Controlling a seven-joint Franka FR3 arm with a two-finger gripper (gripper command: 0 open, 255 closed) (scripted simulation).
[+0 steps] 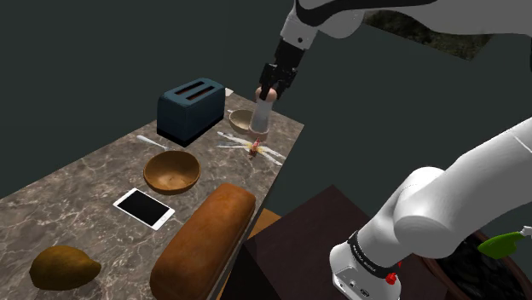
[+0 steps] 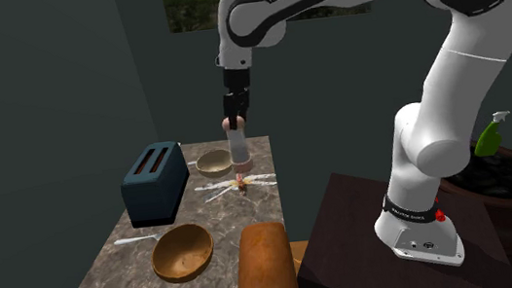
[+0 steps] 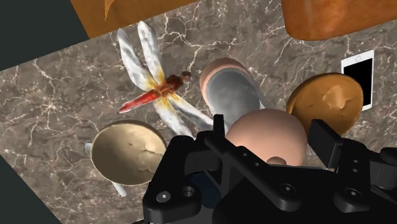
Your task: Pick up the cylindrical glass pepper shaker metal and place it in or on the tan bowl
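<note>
Two bowls stand on the table (image 1: 77,183): a wooden bowl (image 1: 171,171) near the middle, past the loaf (image 1: 205,243) and phone (image 1: 143,207) toward the toaster, and the tan bowl (image 1: 241,120) at the far end beside the toaster (image 1: 191,109). The end effector (image 1: 267,92) grips the pepper shaker (image 1: 263,118) by its top, upright and clear of the table, above a dragonfly (image 1: 254,149) just beside the tan bowl.

Heads up: your gripper (image 3: 270,130) body covers the pepper shaker (image 3: 232,95) cap's base between the jaws; tan bowl (image 3: 124,153) rim beside them too; bread loaf (image 3: 337,16) beyond them is cropped.
</note>
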